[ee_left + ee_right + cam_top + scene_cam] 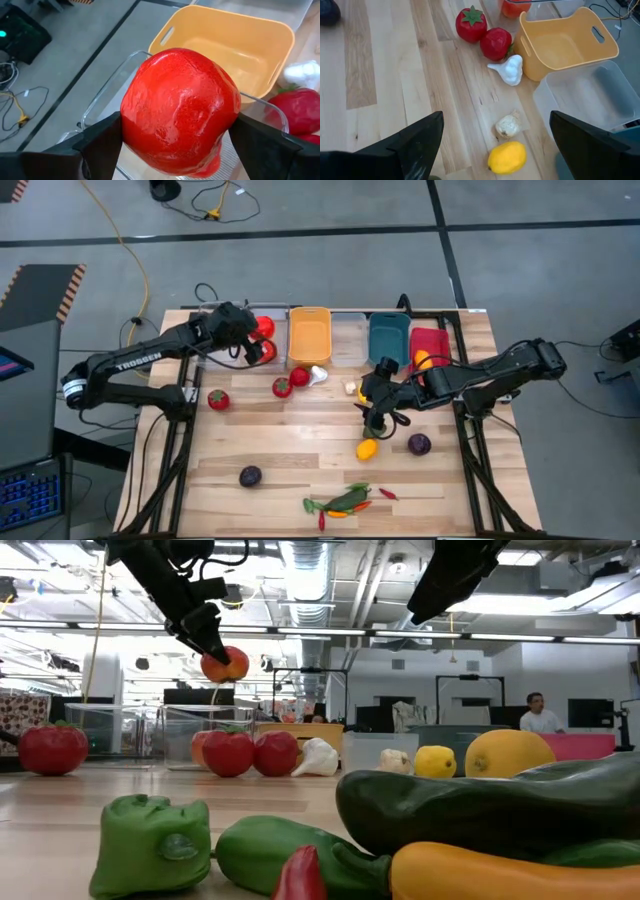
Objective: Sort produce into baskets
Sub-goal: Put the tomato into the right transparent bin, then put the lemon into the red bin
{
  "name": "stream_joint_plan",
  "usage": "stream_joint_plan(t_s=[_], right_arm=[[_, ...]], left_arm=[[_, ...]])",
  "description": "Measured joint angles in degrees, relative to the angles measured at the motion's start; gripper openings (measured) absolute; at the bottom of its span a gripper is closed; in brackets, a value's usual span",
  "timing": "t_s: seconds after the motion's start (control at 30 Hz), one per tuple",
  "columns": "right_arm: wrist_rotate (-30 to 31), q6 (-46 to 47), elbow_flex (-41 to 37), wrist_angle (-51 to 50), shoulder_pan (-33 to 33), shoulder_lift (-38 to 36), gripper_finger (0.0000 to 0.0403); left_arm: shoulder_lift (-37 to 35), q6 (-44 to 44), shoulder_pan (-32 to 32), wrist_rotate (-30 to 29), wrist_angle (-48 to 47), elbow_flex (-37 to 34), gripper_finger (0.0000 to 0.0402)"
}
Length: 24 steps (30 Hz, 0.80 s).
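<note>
My left gripper (252, 343) is shut on a red tomato (180, 110), held over the clear basket (102, 97) at the far-left end of the basket row. In the low view the tomato (225, 664) hangs high above the table. My right gripper (378, 408) is open and empty above the table's middle right, over a lemon (507, 157) and a small garlic (508, 126). An orange-yellow basket (310, 335), a clear one (348, 338), a teal one (388, 338) and a red one (430, 345) stand along the far edge. My left gripper pinches the tomato by two opposite sides (131, 131) between its two fingers (97, 145). The fingers slant down from the table's left. The tomato is lifted clear, above the clear basket.
Red tomatoes (218, 399) (282, 387) (299, 376) and a white garlic (318, 374) lie near the baskets. A yellow fruit (367, 448), purple balls (419, 444) (250, 476) and a pile of green pieces and chilies (345, 500) lie nearer the front edge.
</note>
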Motion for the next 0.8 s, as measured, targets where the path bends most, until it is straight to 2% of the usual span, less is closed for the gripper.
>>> stream_joint_plan(t_s=[0.27, 0.53, 0.8], right_arm=[[0.0, 0.9, 0.0, 0.0, 0.0, 0.1, 0.0392], [0.0, 15.7, 0.0, -1.5, -2.7, 2.4, 0.0392], [0.0, 35.0, 0.0, -9.6, -7.1, 10.3, 0.0382]], left_arm=[[0.0, 0.0, 0.4, 0.0, -0.3, 0.0, 0.0375], [0.0, -0.4, 0.4, 0.1, -0.3, 0.0, 0.0389], [0.0, -0.4, 0.4, 0.1, -0.4, 0.0, 0.0389]])
